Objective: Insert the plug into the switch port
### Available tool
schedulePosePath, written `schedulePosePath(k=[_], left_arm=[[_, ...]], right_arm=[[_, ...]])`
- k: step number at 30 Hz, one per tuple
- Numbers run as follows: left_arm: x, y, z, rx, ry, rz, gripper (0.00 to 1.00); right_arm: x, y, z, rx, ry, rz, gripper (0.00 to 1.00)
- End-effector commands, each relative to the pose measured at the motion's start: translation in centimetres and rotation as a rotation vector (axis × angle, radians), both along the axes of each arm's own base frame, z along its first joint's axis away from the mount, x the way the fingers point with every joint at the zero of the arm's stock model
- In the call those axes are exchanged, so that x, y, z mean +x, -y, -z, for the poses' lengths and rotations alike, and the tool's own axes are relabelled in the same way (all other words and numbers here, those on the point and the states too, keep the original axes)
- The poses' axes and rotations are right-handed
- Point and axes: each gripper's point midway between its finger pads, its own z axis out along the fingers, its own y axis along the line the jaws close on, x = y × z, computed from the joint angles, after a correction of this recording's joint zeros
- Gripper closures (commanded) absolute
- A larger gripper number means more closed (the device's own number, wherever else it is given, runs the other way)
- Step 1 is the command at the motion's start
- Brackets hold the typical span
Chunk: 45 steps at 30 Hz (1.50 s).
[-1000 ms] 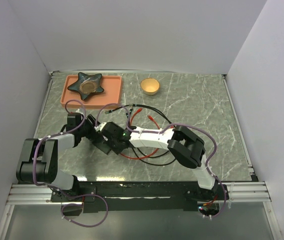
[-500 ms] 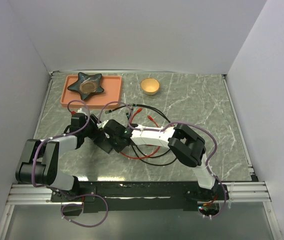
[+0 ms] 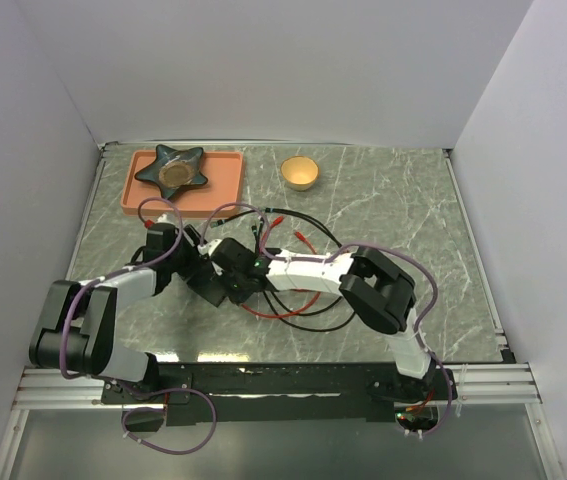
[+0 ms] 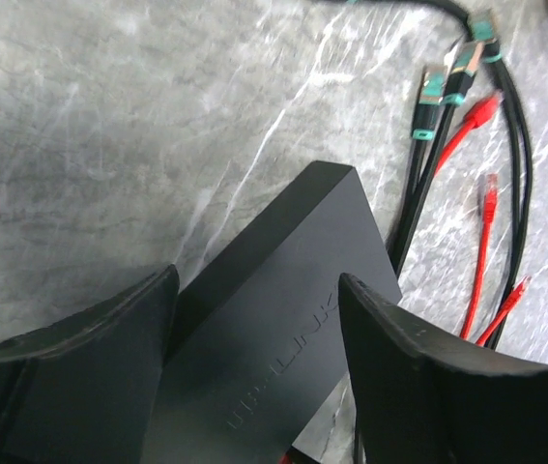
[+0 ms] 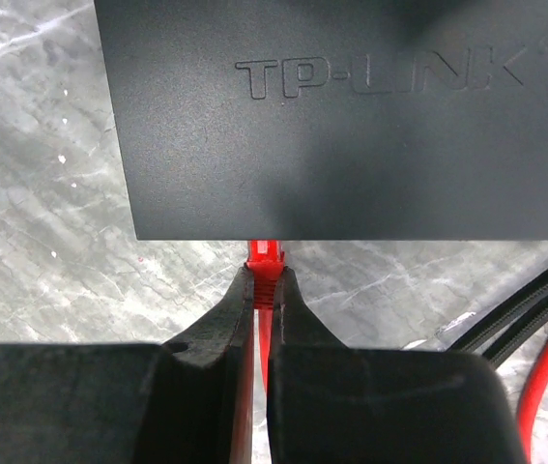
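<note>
Two tools meet at one black switch box point(image 5: 302, 145), left of centre on the surface point(image 3: 393, 200). Right tool point(image 5: 264, 282) is pinched closed on one red plug point(image 5: 264, 256), tip at the box's edge; switch port hidden. Left tool point(image 4: 256, 280) straddles the box; whether it clamps, cannot tell. Three loose red cable ends point(image 4: 487, 188) lie beside.

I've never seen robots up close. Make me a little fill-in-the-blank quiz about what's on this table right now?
1. The right gripper is pinching a ___ plug at the edge of the black switch.
2. The raised lettering on the switch's top reads ___.
3. The dark dish in the pink tray is shaped like a ___.

Missing words: red; TP-LINK; star.
</note>
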Motion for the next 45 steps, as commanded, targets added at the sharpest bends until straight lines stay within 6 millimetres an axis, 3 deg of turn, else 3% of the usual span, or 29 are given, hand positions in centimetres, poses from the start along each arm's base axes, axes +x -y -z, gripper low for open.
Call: schedulePosePath(k=[1, 8, 10, 11, 12, 13, 14, 16, 18, 19, 20, 21, 22, 23, 24, 27, 29, 33, 36, 39, 45], left_arm=[[-7.2, 3.7, 2.8, -0.12, -0.343, 0.159, 0.24], [-4.7, 0.0, 1.4, -0.059, -0.296, 0.046, 0.2], [-4.2, -0.9, 0.3, -0.035, -0.28, 0.013, 0.18], [-4.0, -1.3, 0.0, -0.019, -0.271, 0.003, 0.18], [-3.8, -1.8, -0.3, 0.0, -0.262, -0.018, 0.17], [-3.6, -2.3, -1.1, 0.01, -0.252, -0.036, 0.16], [-3.4, -2.7, -1.6, 0.025, -0.241, -0.045, 0.16], [-3.1, -3.9, -3.3, 0.056, -0.212, -0.084, 0.14], [-2.4, -5.0, -5.4, 0.094, -0.161, -0.118, 0.13], [-2.5, -5.3, -7.3, 0.103, -0.113, -0.126, 0.12], [-3.1, -5.6, -8.0, 0.119, -0.109, -0.131, 0.12], [-3.3, -5.8, -10.8, 0.118, -0.029, -0.139, 0.11], [-3.7, -6.1, -12.0, 0.128, 0.004, -0.152, 0.11], [-4.7, -6.3, -12.6, 0.132, 0.011, -0.156, 0.1], [-5.8, -6.3, -14.8, 0.119, 0.087, -0.158, 0.1], [-8.8, -6.6, -16.9, 0.099, 0.186, -0.182, 0.08], [-10.4, -6.5, -17.6, 0.071, 0.217, -0.193, 0.08], [-14.1, -6.6, -19.4, 0.017, 0.323, -0.218, 0.07], [-15.3, -6.8, -20.3, -0.003, 0.388, -0.241, 0.06], [-15.3, -6.4, -20.1, -0.02, 0.385, -0.223, 0.05], [-13.5, -6.2, -18.6, 0.072, 0.306, -0.147, 0.05]], right_arm=[[6.0, -5.0, -8.3, 0.393, 0.227, 0.103, 0.96], [3.8, -0.6, -5.8, 0.312, 0.183, 0.147, 0.68], [3.4, 0.2, -6.3, 0.314, 0.181, 0.156, 0.57], [2.8, 1.0, -5.5, 0.293, 0.172, 0.158, 0.53], [2.7, 1.5, -5.5, 0.291, 0.171, 0.159, 0.43], [2.4, 1.9, -6.4, 0.307, 0.177, 0.164, 0.39], [1.8, 2.7, -5.8, 0.294, 0.17, 0.161, 0.35], [1.2, 3.5, -7.5, 0.334, 0.179, 0.163, 0.2], [-0.3, 4.6, -7.5, 0.349, 0.165, 0.145, 0.07], [-0.8, 4.9, -9.7, 0.399, 0.184, 0.14, 0.01], [-1.6, 5.7, -9.4, 0.4, 0.176, 0.13, 0.01], [-2.6, 5.9, -10.0, 0.415, 0.175, 0.112, 0.01], [-3.2, 6.3, -12.1, 0.468, 0.193, 0.111, 0.01], [-4.1, 7.0, -11.8, 0.467, 0.186, 0.104, 0.01], [-4.5, 7.6, -12.1, 0.475, 0.191, 0.116, 0.01], [-6.7, 9.5, -14.7, 0.566, 0.198, 0.141, 0.01], [-7.7, 10.5, -14.5, 0.584, 0.177, 0.151, 0.01], [-9.2, 12.1, -16.7, 0.628, 0.176, 0.124, 0.01], [-9.1, 14.2, -18.5, 0.617, 0.219, 0.16, 0.01], [-9.2, 16.5, -20.4, 0.639, 0.236, 0.219, 0.01], [-9.4, 18.4, -20.2, 0.678, 0.223, 0.295, 0.01]])
